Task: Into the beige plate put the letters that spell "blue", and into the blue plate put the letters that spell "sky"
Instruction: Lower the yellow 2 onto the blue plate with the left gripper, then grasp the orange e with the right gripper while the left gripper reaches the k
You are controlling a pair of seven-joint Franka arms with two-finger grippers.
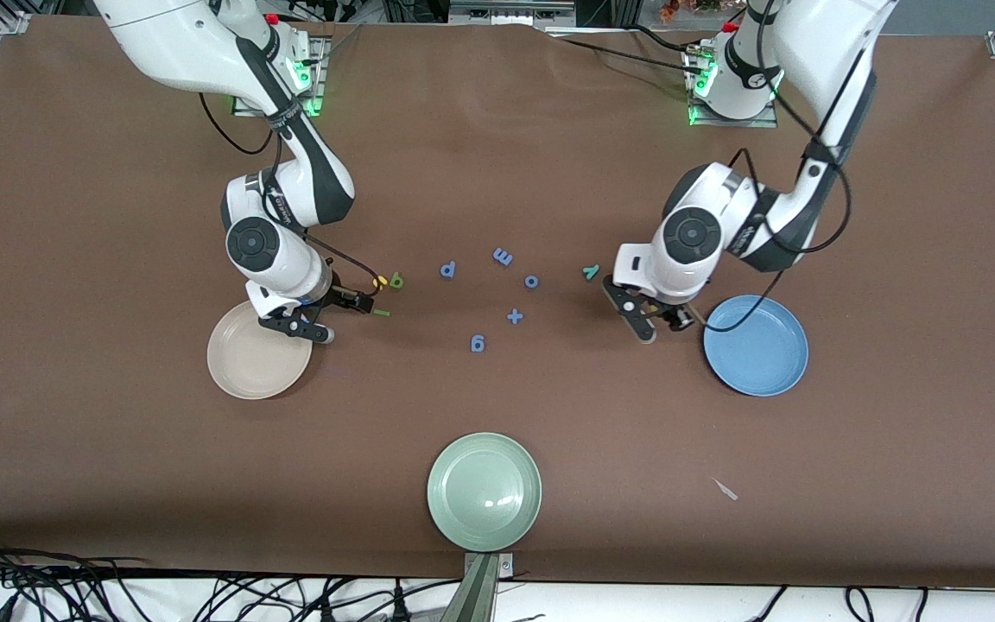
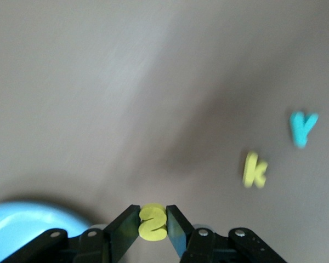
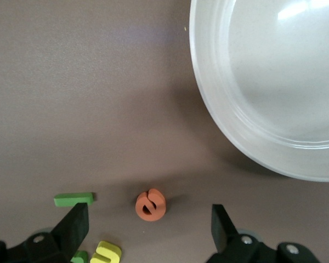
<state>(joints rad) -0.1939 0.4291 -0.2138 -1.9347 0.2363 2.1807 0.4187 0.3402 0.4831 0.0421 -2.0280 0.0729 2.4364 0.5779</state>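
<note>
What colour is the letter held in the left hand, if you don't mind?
Yellow: the s, clearest in the left wrist view.

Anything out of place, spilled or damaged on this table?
One oddity: a small pale scrap lies on the table between the pale green plate and the blue plate, nearer the front camera than the blue plate. It resembles litter, not a letter. Nothing looks spilled or broken.

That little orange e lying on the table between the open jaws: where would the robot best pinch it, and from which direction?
Probably straight down from above, pinching across its rounded outer edges. The orange e lies flat on the table, so only its thin rim offers opposing sides. The right tool hangs open over it, one finger on either side; the green l and beige plate lie apart from it.
</note>
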